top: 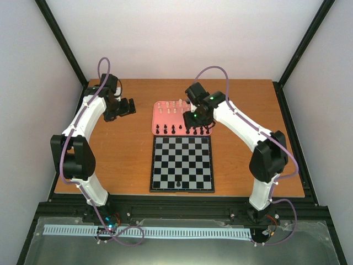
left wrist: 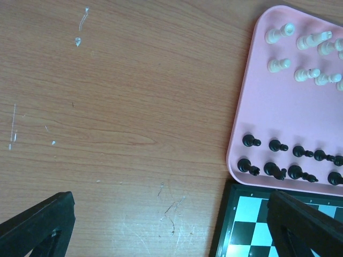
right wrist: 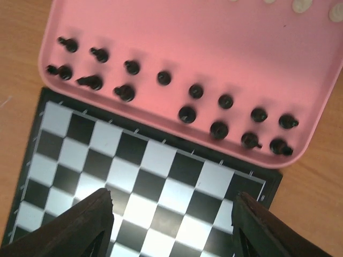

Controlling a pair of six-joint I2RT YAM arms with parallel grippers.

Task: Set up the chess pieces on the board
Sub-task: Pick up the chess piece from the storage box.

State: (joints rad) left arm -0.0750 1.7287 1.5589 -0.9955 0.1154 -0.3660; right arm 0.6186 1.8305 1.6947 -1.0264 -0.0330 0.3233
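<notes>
Top external: the wooden surface (top: 121, 160) carries the board (top: 182, 163) at centre, near the arm bases. The pink tray (top: 168, 117) lies just beyond the board's far edge, the two edges close or touching.

Board: bare except for a lone black piece (top: 177, 184), upright in the row nearest the bases.

Tray: black chessmen (right wrist: 187, 113) stand in two rows along the edge next to the board. The nearer row shows one gap towards the middle. White chessmen (left wrist: 278, 65) are grouped at the far edge.

Right pincer (right wrist: 172, 201): jaws wide, nothing between them. It hangs above the seam where the board meets the tray, towards the tray's right half.

Left pincer (left wrist: 170, 201): jaws also wide and empty. It sits over bare surface off the tray's left side, with the tray corner ahead and to its right.

Key relation: in the right wrist view the black rows lie directly ahead of the right pincer, just past the board's far frame. The closest men are those right of the gap. Each piece stands upright, so its long axis is vertical and a grasp should come from above, astride the head.

Judgement: the right arm is clearly nearer the black men, and the left is better placed for the tray's left end. The pieces stand close together, so an open finger could clip a neighbour on the way down.
</notes>
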